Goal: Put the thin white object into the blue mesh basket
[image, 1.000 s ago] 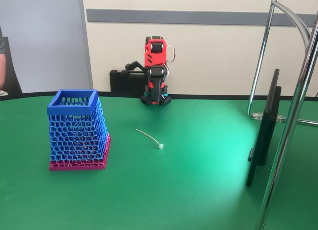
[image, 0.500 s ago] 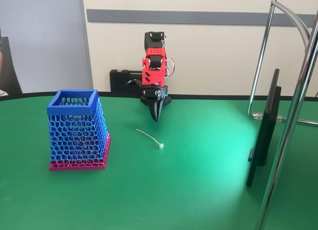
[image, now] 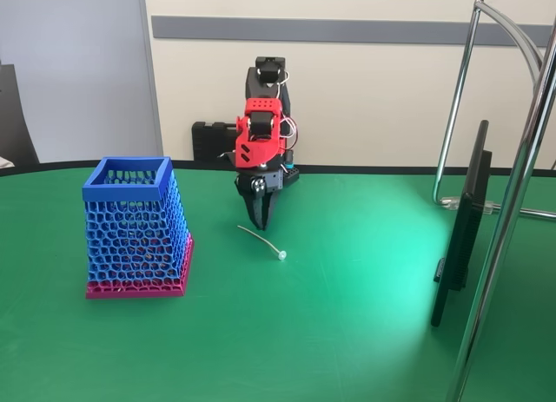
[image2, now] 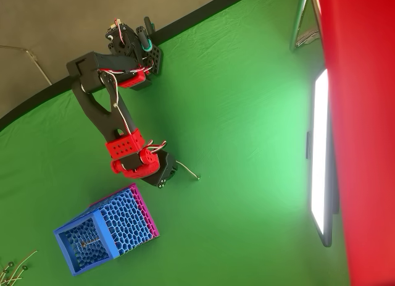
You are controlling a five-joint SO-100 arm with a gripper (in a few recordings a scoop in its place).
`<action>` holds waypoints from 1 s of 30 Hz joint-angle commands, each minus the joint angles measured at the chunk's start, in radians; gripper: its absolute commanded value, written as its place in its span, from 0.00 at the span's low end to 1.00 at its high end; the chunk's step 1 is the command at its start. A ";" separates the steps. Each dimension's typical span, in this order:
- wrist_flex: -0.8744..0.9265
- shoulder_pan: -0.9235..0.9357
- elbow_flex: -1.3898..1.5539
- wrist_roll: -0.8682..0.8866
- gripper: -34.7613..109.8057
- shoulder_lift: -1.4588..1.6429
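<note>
The thin white object [image: 260, 240] lies on the green table, its bud tip toward the front right; from above the thin white object [image2: 187, 169] sits just right of the gripper. The blue mesh basket [image: 128, 169] stands upright at the left on its pink base, well apart from the stick, and in the overhead view the blue mesh basket [image2: 65, 238] is at the lower left. My gripper [image: 261, 225] points down just above the table, right behind the stick's far end. Its black fingers meet at the tips with nothing held. From overhead the gripper [image2: 163, 179] is a dark block.
A dark flat screen [image: 460, 224] stands on edge at the right, with chrome stand tubes [image: 514, 185] beside it. A black case [image: 211, 143] sits behind the arm's base. Several thin sticks [image2: 12, 269] lie at the overhead view's bottom left. Open green table lies between stick and basket.
The arm has unfolded from its tucked pose at the back and reached forward and down, bringing the gripper to the stick's far end. Stick and basket have not moved.
</note>
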 commanded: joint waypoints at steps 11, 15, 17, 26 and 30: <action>0.005 -0.094 -0.138 0.121 0.34 -0.080; 0.005 -0.103 -0.156 0.140 0.34 -0.103; 0.005 -0.106 -0.164 0.144 0.34 -0.115; 0.005 -0.109 -0.212 0.147 0.34 -0.181; 0.005 -0.110 -0.225 0.146 0.34 -0.204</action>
